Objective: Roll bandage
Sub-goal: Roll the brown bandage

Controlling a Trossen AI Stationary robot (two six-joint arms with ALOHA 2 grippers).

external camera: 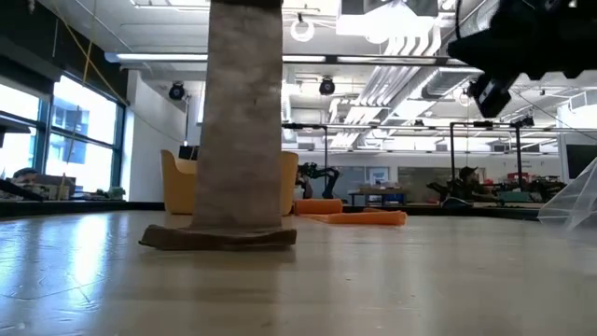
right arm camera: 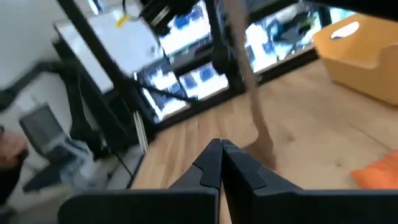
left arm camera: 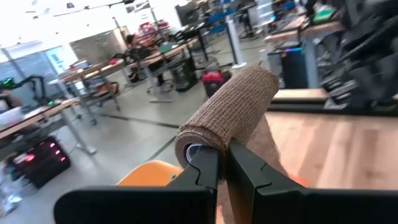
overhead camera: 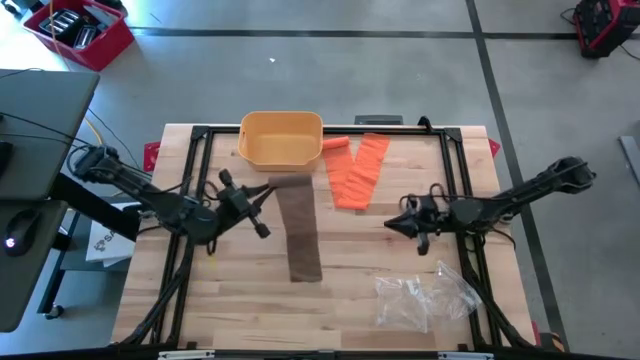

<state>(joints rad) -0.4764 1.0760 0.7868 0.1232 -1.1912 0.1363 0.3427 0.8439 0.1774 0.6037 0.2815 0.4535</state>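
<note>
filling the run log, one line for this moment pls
left fingers: shut on brown bandage roll, lifted, tail on table | right fingers: shut, empty

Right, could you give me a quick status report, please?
Left tool shut on brown fabric bandage roll, tail hanging to table. Right tool shut, empty, moving. Nothing in the way.

One camera hangs above me and looks down at a slant, taking in the whole table (overhead camera: 400,300) with both my arms. Another sits at table-top height, close to the wood, facing level across it into the room. A camera on my left wrist looks past my left claw (left arm camera: 224,168), very near the brown bandage (left arm camera: 233,109). My right wrist's camera faces left across the table. All four share that brown bandage (overhead camera: 298,225).
</note>
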